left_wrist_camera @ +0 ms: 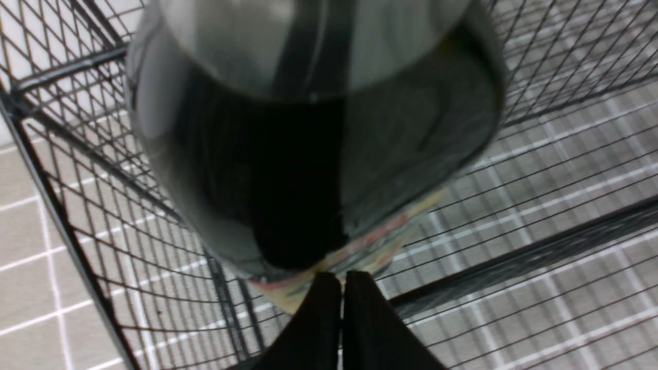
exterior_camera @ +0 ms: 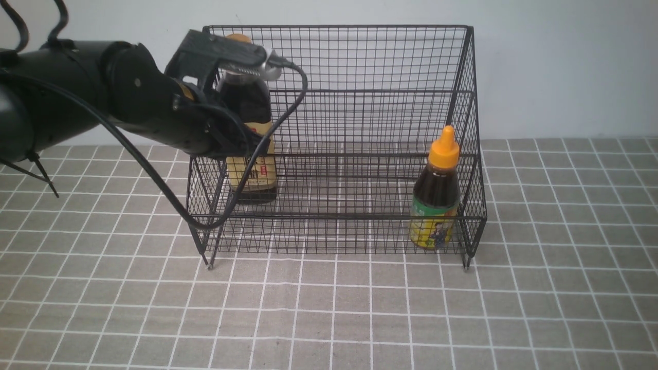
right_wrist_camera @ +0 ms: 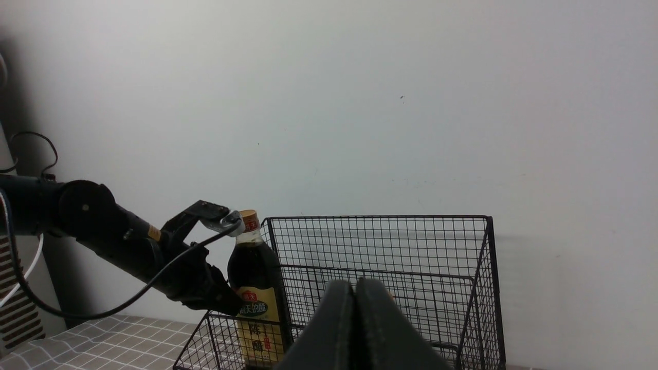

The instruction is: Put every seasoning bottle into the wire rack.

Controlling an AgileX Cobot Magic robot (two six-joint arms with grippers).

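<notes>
Black R gripper (right_wrist_camera: 354,290) sits well back from the wire rack (exterior_camera: 360,218), fingers pressed together w/ nothing between. At the rack's front R corner the short bottle (exterior_camera: 436,198) stands upright: orange nozzle cap, yellow-green label, dark liquid. Further in on the L side, the L arm reaches in from the L, L gripper (left_wrist_camera: 342,280) closed tip to tip and empty. Its tips are right by the upright tall bottle (exterior_camera: 254,105) (gold cap, tan label w/ Chinese lettering); can't tell if touching.
</notes>
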